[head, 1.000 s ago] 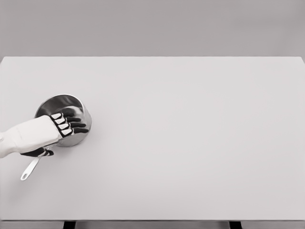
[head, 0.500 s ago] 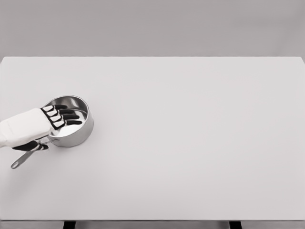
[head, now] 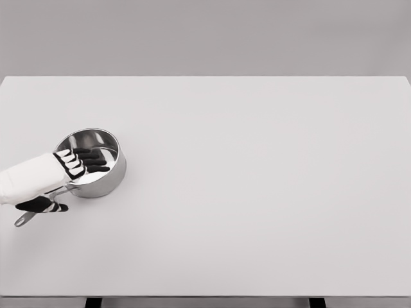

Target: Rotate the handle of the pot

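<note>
A shiny steel pot (head: 108,178) stands upright on the left part of the white table (head: 257,192). Its thin handle (head: 24,219) points toward the lower left, and most of it is hidden under my left hand (head: 72,169). That hand comes in from the left edge. Its four dark fingers (head: 93,160) lie stretched out flat over the pot's near rim and opening. The thumb (head: 43,206) lies lower, right by the handle. I cannot tell whether the palm touches the handle. The right arm does not show.
The pot sits close to the table's left edge. The far edge of the table runs across the top, with a plain grey wall behind it. Two dark table legs show at the bottom.
My left hand has drawn back to the left and its fingers cover less of the pot. The handle's tip has swung clockwise, up and toward the left edge. The pot barely moved.
</note>
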